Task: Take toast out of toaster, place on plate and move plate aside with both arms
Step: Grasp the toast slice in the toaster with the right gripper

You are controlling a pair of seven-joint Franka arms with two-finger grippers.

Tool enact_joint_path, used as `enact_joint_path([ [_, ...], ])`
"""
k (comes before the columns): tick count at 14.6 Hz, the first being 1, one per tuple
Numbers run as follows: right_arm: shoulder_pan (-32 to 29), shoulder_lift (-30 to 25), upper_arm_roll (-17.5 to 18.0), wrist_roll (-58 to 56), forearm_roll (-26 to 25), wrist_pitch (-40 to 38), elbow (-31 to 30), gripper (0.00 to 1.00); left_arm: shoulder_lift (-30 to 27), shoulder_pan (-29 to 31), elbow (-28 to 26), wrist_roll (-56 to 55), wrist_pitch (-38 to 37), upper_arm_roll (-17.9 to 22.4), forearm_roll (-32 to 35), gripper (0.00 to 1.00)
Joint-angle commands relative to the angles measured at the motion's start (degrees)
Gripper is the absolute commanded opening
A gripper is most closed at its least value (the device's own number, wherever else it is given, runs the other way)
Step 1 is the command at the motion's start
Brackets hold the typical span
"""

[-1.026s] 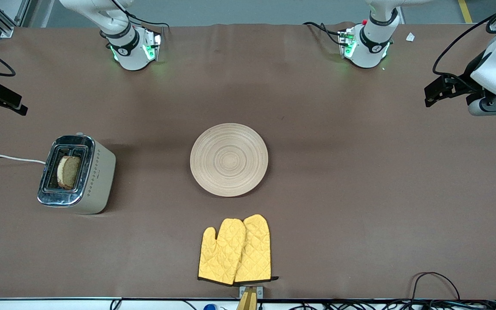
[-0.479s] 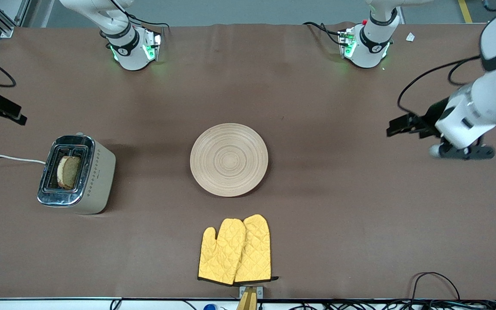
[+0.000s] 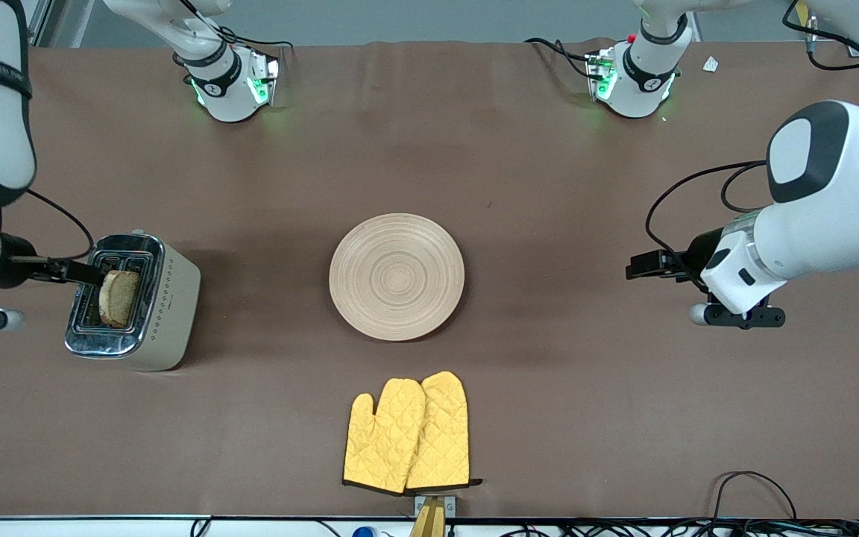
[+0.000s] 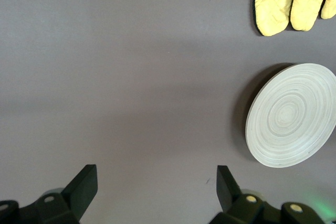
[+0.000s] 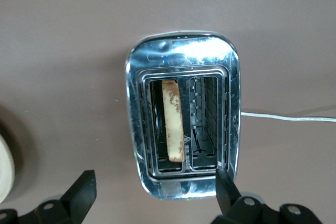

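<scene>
Over the last second both arms have swung in from the table ends. The right gripper [image 3: 83,272] has moved from bare table at the right arm's end to a position over the toaster [image 3: 131,302], directly above the slots. The left gripper [image 3: 642,265] has moved down from the left arm's end and now hangs over bare table, well apart from the plate [image 3: 397,277], on the side toward the left arm's end.

Nothing on the table has shifted. The toast [image 3: 118,298] stands on edge in one slot, its top proud of the chrome. The plate lies bare at mid-table. The mitts [image 3: 408,432] lie nearer the front camera than the plate.

Jaws: in both wrist views the fingers stand wide apart, with nothing between them.

Judgement: the task is at its first step. The right arm is lined up for the descent onto the toast; the left arm appears to be staging for the later plate move.

Limits of view:
- In the front view the right gripper shows only as a dark bar across the toaster top; its fingertips cannot be told apart there.
- The right wrist view shows the toast [image 5: 173,127] edge-on only; the part down in the slot is hidden.
- The left wrist view cuts the plate [image 4: 292,115] at the frame edge.
</scene>
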Motion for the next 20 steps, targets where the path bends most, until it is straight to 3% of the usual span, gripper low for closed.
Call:
enact_joint_path([
  [1,-1.4,1.9,0.8,0.4,0.1,-0.3,0.5,1.00,2.0,0.3,0.5,0.6,2.0,-0.5,-3.4,1.00],
  [8,-1.5,5.6,0.8,0.3,0.1,6.5,-4.3,0.99,9.0,0.9,0.4,8.1,10.5,-0.5,-13.3,1.00],
  [9,-1.5,5.7,0.8,0.3,0.1,7.3,-5.2,0.94,10.0,1.0,0.5,8.9,11.0,-0.5,-15.1,1.00],
  [13,-2.5,6.8,0.8,-2.8,0.0,7.5,-5.2,0.45,12.7,1.1,0.5,12.5,12.5,-0.5,-18.8,1.00],
  [15,-2.5,6.9,0.8,-2.9,0.0,7.3,-5.1,0.28,13.8,1.1,0.5,14.7,12.5,-0.5,-21.6,0.99],
  [17,-2.4,6.8,0.8,-2.9,0.0,6.9,-4.8,0.17,14.9,1.1,0.5,17.0,12.7,-0.5,-24.4,0.97],
  [20,-1.9,5.5,0.8,-3.3,-0.4,6.5,-3.6,0.10,15.9,1.0,0.4,20.2,13.8,-0.5,-27.1,0.91],
])
